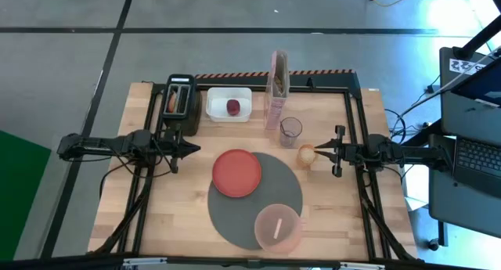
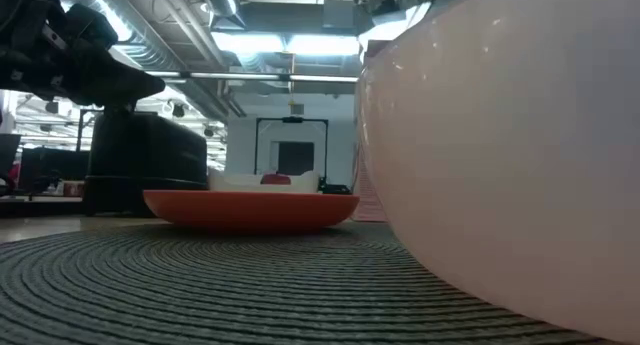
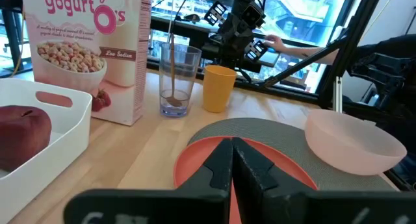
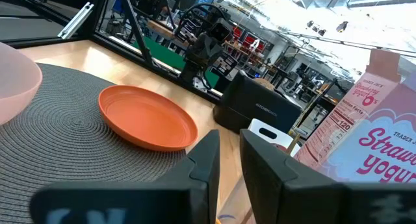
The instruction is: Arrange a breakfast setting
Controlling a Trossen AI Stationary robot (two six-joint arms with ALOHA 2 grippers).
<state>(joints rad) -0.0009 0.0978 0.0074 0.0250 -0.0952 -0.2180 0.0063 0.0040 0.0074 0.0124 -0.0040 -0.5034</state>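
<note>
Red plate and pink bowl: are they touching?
Apart. The high view shows bare mat between the red plate and the pink bowl; the left wrist view shows the same gap.

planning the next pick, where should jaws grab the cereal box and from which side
Take the cereal box near its top, from above. It stands upright at the table's far edge and shows a long, thin top in the high view, so the jaws should close across that thin width. The glass stands close beside it.
</note>
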